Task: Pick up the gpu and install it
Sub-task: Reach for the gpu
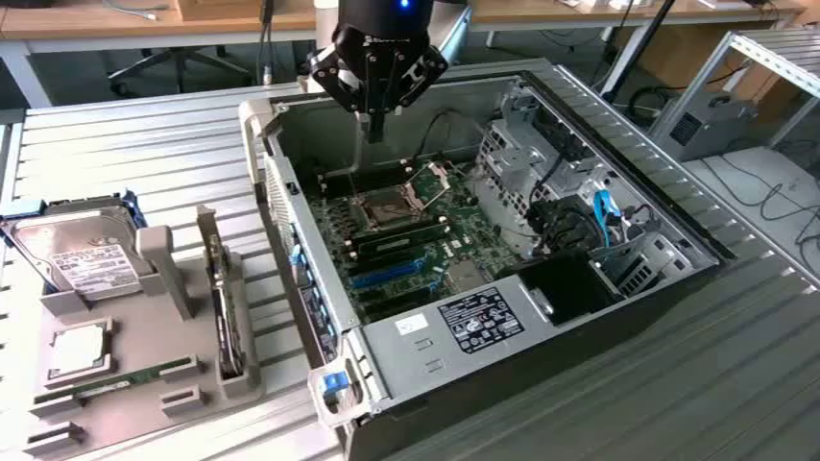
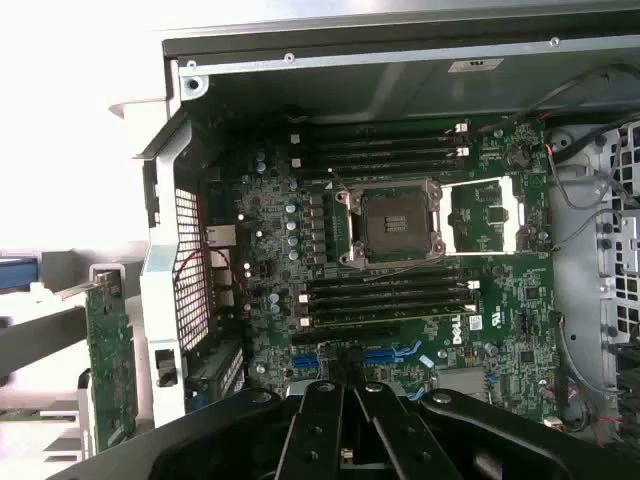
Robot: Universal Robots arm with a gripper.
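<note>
Currently gripper [image 1: 373, 130] hangs over open pc case [image 1: 436, 376], claw pinched together on nothing; gpu [image 1: 229, 317] stands on edge in its rack [image 1: 164, 271], prob. for easy pinching.

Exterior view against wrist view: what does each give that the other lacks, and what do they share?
Exterior view: the silver hard drive with white label, the narrow green RAM stick and most of the grey parts holder beside the case, plus the drive bay's blue cables.
Wrist view: the case's perforated rear vent grille, seen steeply from above.
Both: the open grey computer case, its green motherboard with the empty CPU socket, the shut black gripper over the case holding nothing, and the green gpu card standing on edge in the holder.
</note>
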